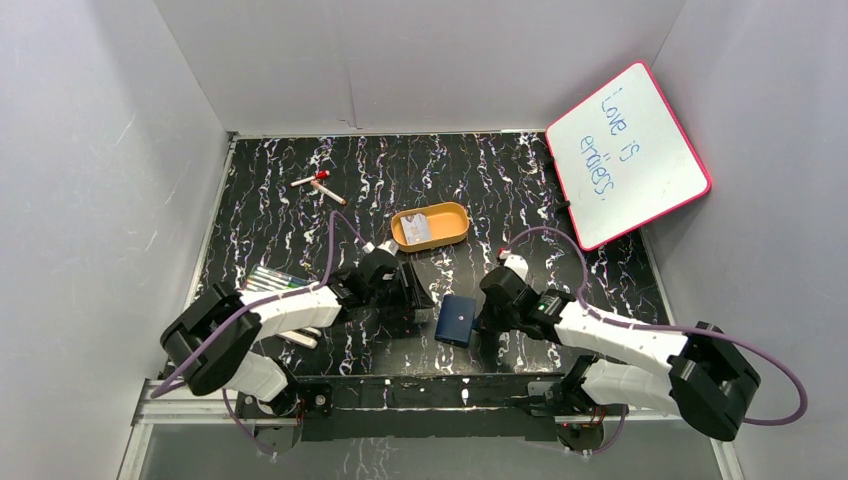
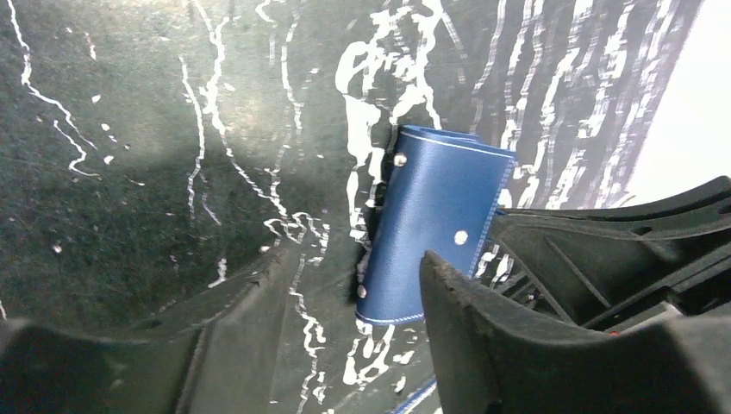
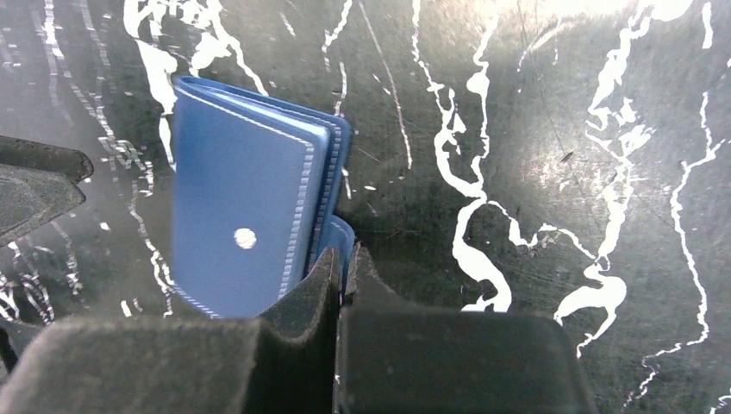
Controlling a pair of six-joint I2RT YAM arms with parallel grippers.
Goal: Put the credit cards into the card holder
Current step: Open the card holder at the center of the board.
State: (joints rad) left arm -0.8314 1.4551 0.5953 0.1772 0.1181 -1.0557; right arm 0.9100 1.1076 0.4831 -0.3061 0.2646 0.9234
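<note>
right wrist: r gripper (image 3: 343, 266) pinches card holder (image 3: 241, 216) edge; l gripper (image 2: 349, 280) spread apart beside it.

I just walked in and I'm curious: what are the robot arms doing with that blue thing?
The right pincer is shut on an edge of the folded navy-blue wallet. The left pincer is open next to it, holding nothing. A pale card sits in the orange tray, not yet in the wallet.

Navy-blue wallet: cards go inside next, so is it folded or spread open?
Folded. The small navy-blue folding wallet lies with covers stacked, outer snap stud showing, no card pockets exposed. Whether it is snapped, cannot tell.
</note>
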